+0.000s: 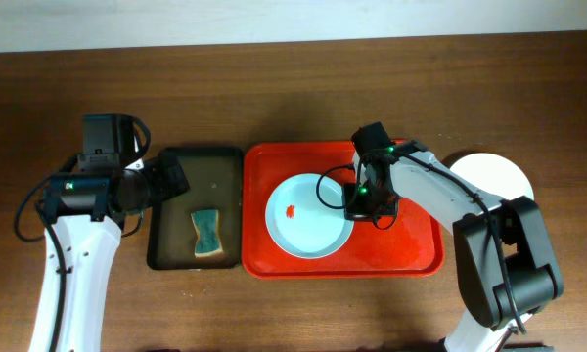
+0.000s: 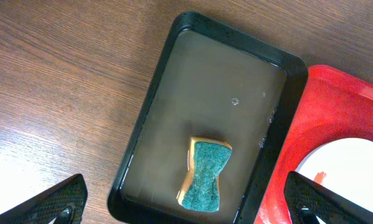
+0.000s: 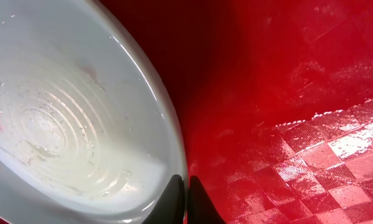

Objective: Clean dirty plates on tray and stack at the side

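Clamps right claw [image 3: 185,202] tight on the rim of a plate [image 1: 308,220], which lies flat and face-up to that claw's left, inside the tray [image 1: 411,249]. Round, so no long axis; red smear on the side far from the claw. Holds left claw [image 2: 186,208] spread wide above a sponge [image 2: 205,174] in a dark tray [image 2: 168,74].
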